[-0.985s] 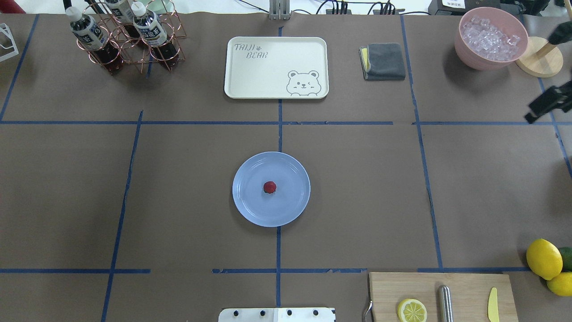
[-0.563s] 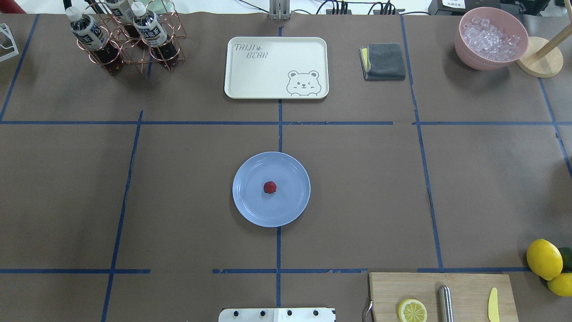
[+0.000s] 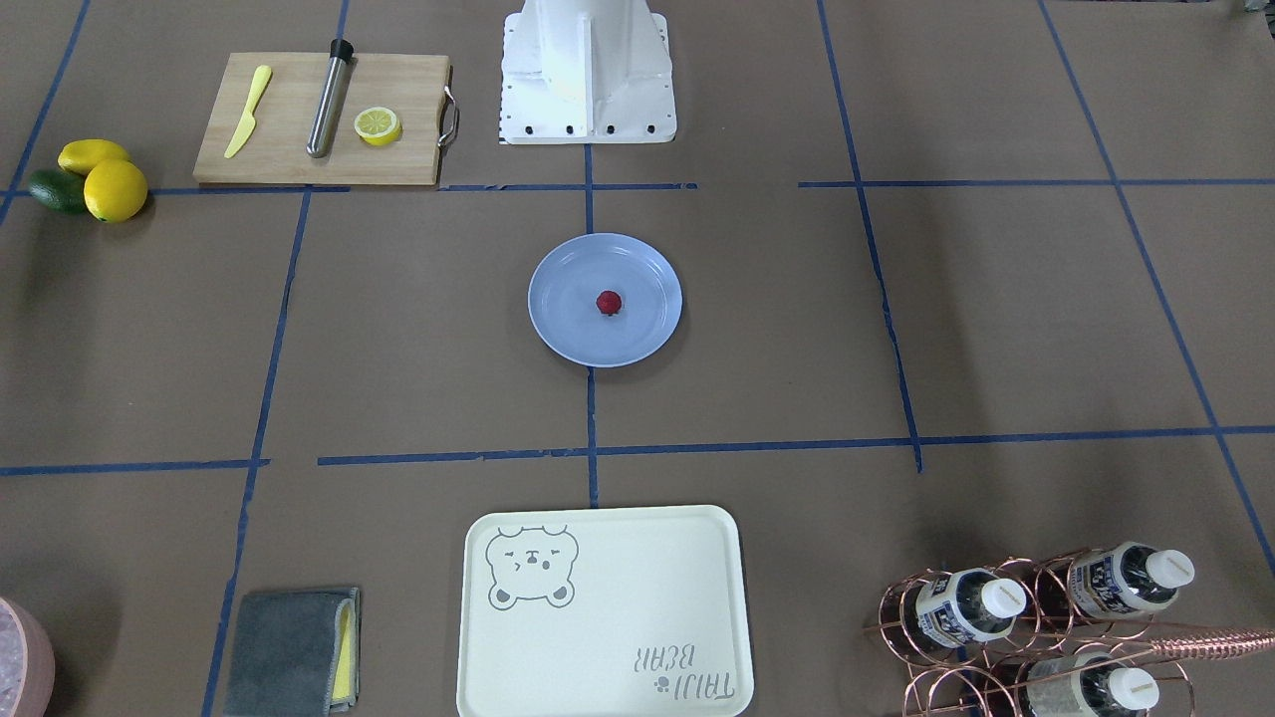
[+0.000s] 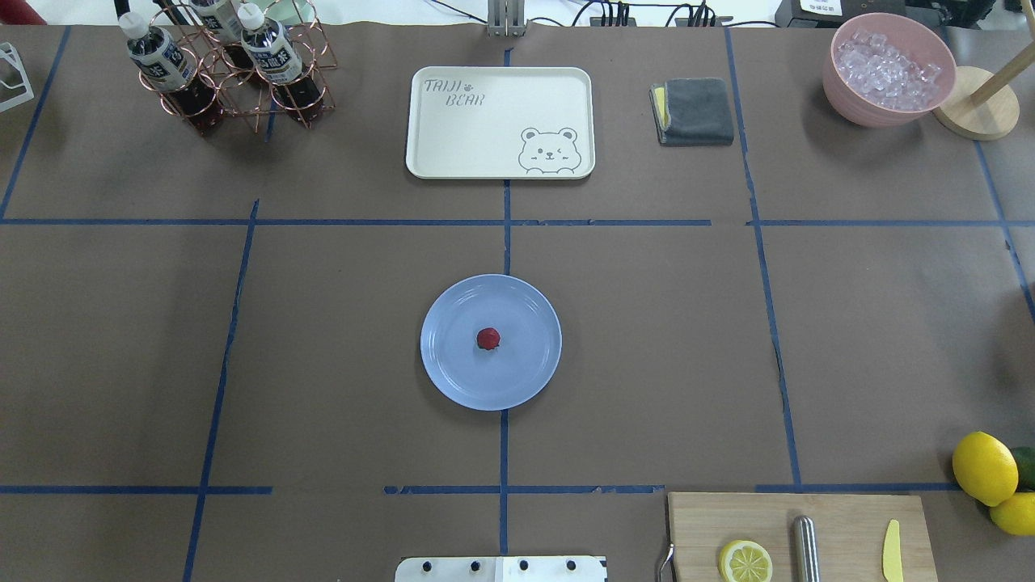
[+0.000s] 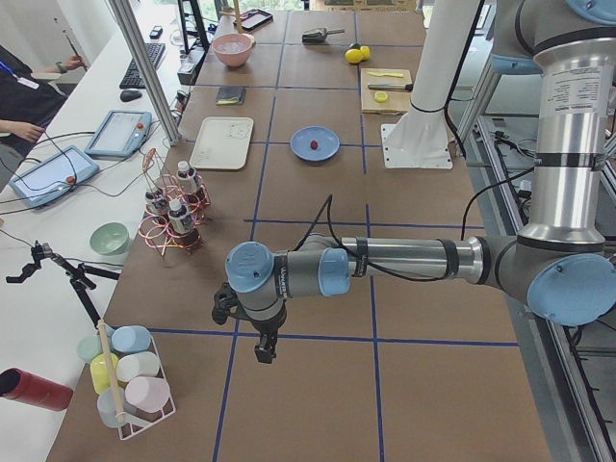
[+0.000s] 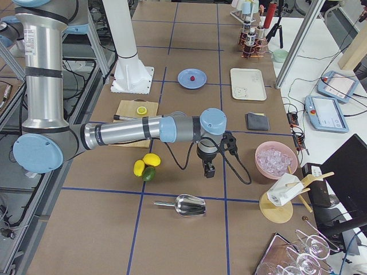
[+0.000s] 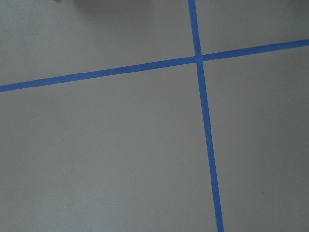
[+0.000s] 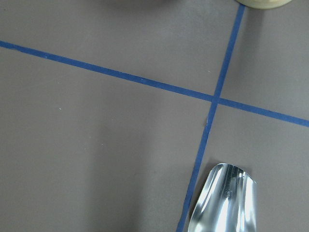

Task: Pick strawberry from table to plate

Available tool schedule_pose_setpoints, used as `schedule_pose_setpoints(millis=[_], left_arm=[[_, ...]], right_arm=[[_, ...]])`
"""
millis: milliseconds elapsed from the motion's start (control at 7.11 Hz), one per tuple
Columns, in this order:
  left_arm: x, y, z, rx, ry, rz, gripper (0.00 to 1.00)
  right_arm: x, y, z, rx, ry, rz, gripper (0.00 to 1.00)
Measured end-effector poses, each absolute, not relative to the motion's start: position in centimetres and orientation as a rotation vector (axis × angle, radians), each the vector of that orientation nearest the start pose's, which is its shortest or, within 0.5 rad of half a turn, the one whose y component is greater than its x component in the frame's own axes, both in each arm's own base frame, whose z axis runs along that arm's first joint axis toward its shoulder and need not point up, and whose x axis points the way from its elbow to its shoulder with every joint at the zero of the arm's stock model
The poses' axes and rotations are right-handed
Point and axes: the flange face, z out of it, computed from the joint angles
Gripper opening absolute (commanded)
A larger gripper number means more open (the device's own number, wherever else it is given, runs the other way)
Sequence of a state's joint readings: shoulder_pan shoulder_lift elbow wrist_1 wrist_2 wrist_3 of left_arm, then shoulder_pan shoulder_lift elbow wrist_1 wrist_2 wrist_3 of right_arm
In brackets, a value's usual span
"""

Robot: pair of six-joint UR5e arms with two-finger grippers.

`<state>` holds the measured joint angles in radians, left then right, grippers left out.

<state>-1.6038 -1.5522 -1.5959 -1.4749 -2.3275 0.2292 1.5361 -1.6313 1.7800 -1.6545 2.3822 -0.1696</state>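
The small dark-red strawberry (image 4: pixel 487 339) lies near the middle of the light-blue plate (image 4: pixel 525 368), at the centre of the brown table (image 4: pixel 323 323). The front-facing view shows the same: strawberry (image 3: pixel 609 302) on the plate (image 3: pixel 568 324). Neither gripper appears in the overhead or front-facing view. The left gripper (image 5: pixel 263 351) hangs over bare table far from the plate, beyond the bottle rack. The right gripper (image 6: pixel 210 171) hangs over the table's other end, near the lemons. I cannot tell whether either is open or shut.
A cream bear tray (image 4: pixel 500 121), a copper bottle rack (image 4: pixel 230 69), a grey cloth (image 4: pixel 694 110) and a pink ice bowl (image 4: pixel 888 69) line the far side. A cutting board (image 4: pixel 800 533) and lemons (image 4: pixel 984 467) sit near right. A metal scoop (image 8: pixel 224 198) lies under the right wrist.
A dark part of the right arm at the overhead view's right edge one second ago has moved out of that view. Strawberry and plate have not moved.
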Motion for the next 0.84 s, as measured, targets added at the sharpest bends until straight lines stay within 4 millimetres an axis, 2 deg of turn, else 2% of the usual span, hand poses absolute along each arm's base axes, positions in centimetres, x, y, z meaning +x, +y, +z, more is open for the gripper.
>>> schedule_pose_setpoints(millis=[281,563,844], left_arm=[[-8.1,-47.6,66.6,0.030,0.756,0.159,1.00],[-8.1,-47.6,66.5,0.034,0.754,0.160,1.00],[-8.1,-47.8,66.3,0.039,0.754,0.162,1.00]], right_arm=[[6.7,-44.6,61.3,0.097,-0.821,-0.155,1.00],[8.3,-42.7,64.4,0.057,-0.844,-0.098,1.00],[9.3,-41.8,66.2,0.039,-0.860,-0.072,1.00]])
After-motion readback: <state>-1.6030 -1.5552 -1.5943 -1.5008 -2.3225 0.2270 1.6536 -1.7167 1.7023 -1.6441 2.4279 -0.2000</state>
